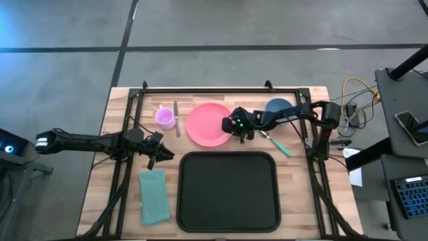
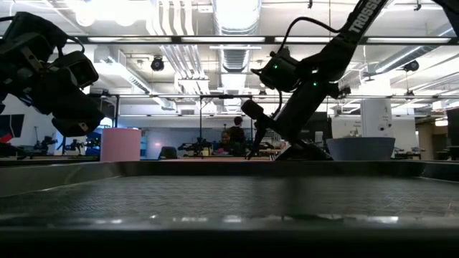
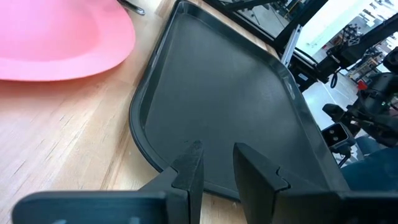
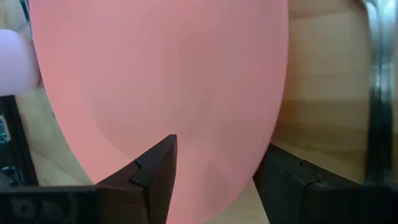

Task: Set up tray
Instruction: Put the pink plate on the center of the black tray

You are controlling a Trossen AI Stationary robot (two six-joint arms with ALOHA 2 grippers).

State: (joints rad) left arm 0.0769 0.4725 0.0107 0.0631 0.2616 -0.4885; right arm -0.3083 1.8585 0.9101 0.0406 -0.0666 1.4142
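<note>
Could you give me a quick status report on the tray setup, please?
Right tool open, straddling pink plate edge. Left tool empty beside tray. Tray bare; nothing in the way.

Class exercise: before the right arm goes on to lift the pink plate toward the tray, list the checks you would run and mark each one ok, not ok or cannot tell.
1. Right gripper open and straddling the plate's near edge: ok.
2. Pink plate flat on the table, nothing on it: ok.
3. Tray empty, room for the plate: ok.
4. Left gripper off the tray, beside its far left corner: ok.
5. Lilac cup and knife apart from the plate: ok.
6. Lower finger under the plate's rim: cannot tell.
</note>
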